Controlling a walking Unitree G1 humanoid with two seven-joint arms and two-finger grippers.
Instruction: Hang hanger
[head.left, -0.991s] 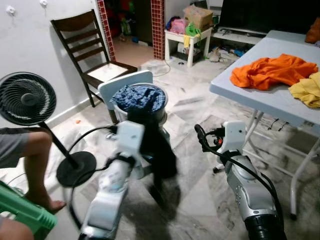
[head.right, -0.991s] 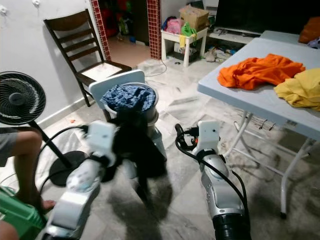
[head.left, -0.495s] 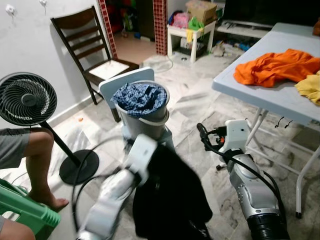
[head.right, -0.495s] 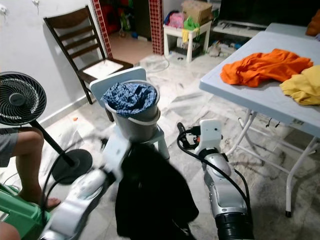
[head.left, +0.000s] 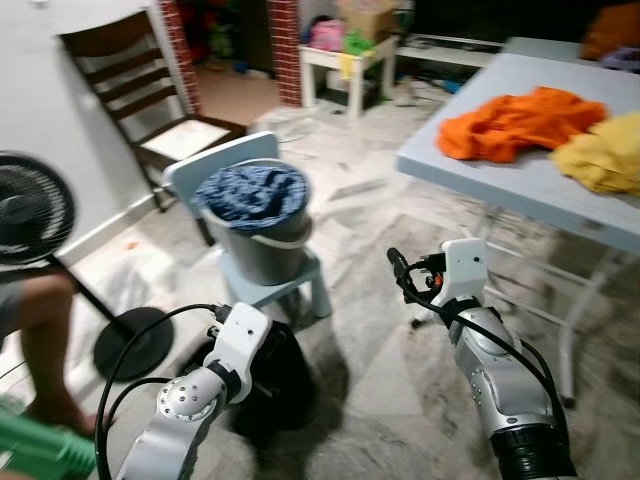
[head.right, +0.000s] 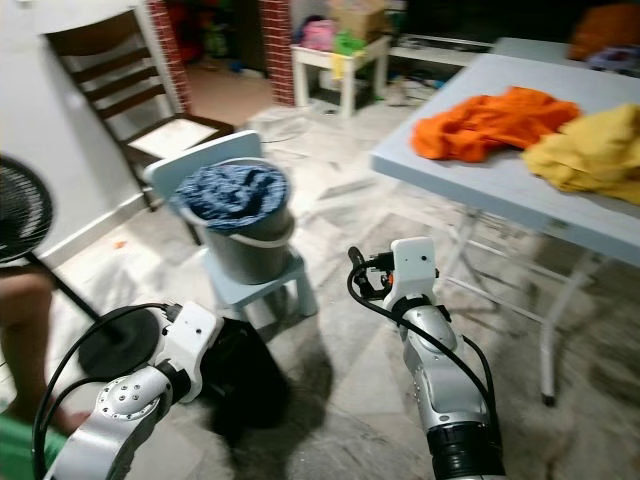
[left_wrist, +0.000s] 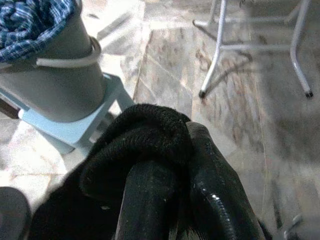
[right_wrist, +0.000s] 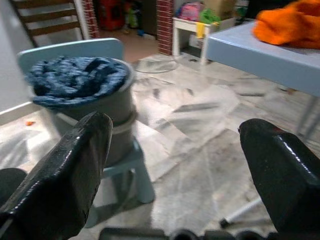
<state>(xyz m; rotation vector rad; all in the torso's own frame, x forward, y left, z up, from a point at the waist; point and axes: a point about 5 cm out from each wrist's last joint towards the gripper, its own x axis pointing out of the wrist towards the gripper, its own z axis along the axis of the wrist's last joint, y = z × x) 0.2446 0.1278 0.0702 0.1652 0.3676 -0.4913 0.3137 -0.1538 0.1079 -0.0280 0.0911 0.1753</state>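
Observation:
My left gripper (left_wrist: 180, 200) is shut on a black garment (left_wrist: 140, 145), whose cloth bunches over both fingers. In the eye views that black garment (head.left: 270, 385) hangs low from my left arm (head.left: 215, 375), close to the floor in front of the small stool. My right gripper (right_wrist: 170, 175) is open with nothing between its fingers (right_wrist: 60, 180). It is held out at mid height, facing the bucket. My right arm (head.left: 470, 320) reaches forward to the right of the garment. I make out no hanger.
A grey bucket (head.left: 250, 215) full of blue checked cloth stands on a pale blue stool (head.left: 290, 285). A folding table (head.left: 500, 170) at the right carries orange (head.left: 510, 120) and yellow (head.left: 605, 160) clothes. A fan (head.left: 30, 220), a person's leg (head.left: 35, 330) and a wooden chair (head.left: 130, 90) are on the left.
My left arm has dropped with the black garment from in front of the bucket down towards the floor. The camera has shifted. The right arm holds about the same pose.

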